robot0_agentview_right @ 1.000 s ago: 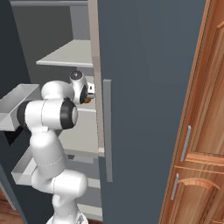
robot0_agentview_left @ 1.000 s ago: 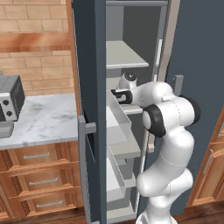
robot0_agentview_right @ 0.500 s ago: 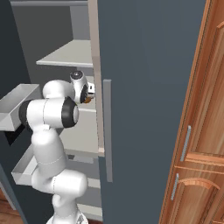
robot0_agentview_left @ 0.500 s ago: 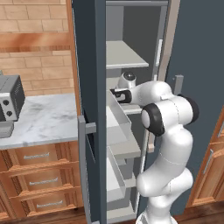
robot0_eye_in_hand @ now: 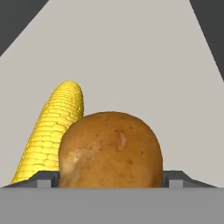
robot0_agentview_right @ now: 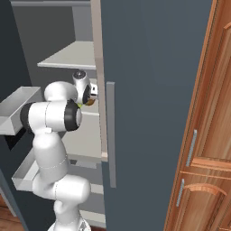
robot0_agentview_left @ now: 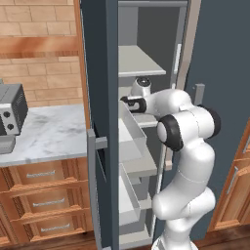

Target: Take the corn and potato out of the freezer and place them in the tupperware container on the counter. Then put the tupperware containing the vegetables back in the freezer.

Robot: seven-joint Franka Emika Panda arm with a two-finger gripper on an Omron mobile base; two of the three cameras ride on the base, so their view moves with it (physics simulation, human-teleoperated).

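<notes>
In the hand view the golden-brown potato (robot0_eye_in_hand: 109,148) sits between the two fingertips of my gripper (robot0_eye_in_hand: 110,178), which press against its left and right sides. The yellow corn (robot0_eye_in_hand: 50,131) lies right beside it on the left, on the pale grey shelf (robot0_eye_in_hand: 131,52) of the freezer (robot0_agentview_left: 100,73). From the right base view the gripper (robot0_agentview_right: 92,94) reaches in over the middle shelf, with a bit of the potato (robot0_agentview_right: 90,102) showing below it. The grey tupperware container (robot0_agentview_left: 6,144) rests on the marbled counter (robot0_agentview_left: 53,132) at the far left.
The freezer door stands open with white bins (robot0_agentview_left: 132,132) close to the left of my arm. A toaster oven (robot0_agentview_left: 10,110) stands on the counter behind the container. Another dark door (robot0_agentview_right: 149,90) and wooden cabinets (robot0_agentview_right: 207,135) stand to the right.
The fingers have drawn in against the sides of the potato. The arm and base have hardly moved.
</notes>
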